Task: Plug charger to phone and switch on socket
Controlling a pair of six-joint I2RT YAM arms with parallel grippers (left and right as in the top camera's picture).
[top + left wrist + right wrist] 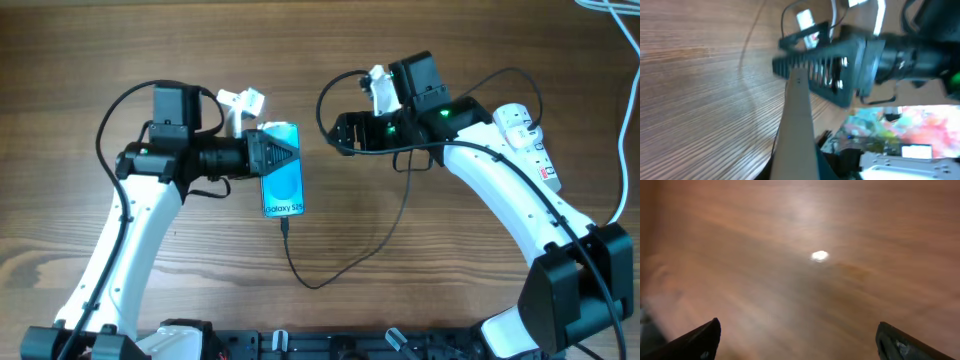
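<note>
- Nearest the robot's base, the overhead view shows the charger [309, 283] as a thin black cable looping on the table [90, 40]. Its small tip touches the near short edge of the phone, though I cannot tell whether it is seated. The other run climbs toward the right arm and is lost among that arm's own cables.
- The phone [283, 190] is held off the table, screen up, left of centre, with its dark lettering toward the near end.
- The left gripper [278, 150] covers the phone's far half. The overhead view shows a ribbed finger across the phone. The left wrist view is blurred and shows a pale strip down the middle, but the fingers are clamped on the phone.
- The right gripper [342, 132] sits just beside the phone's far end, apart from it. The right wrist view shows its fingertips [702, 342], spread wide over bare blurred wood.
- At the far right, the socket [527, 140] lies partly under the right arm's white link and is clear only from overhead.
</note>
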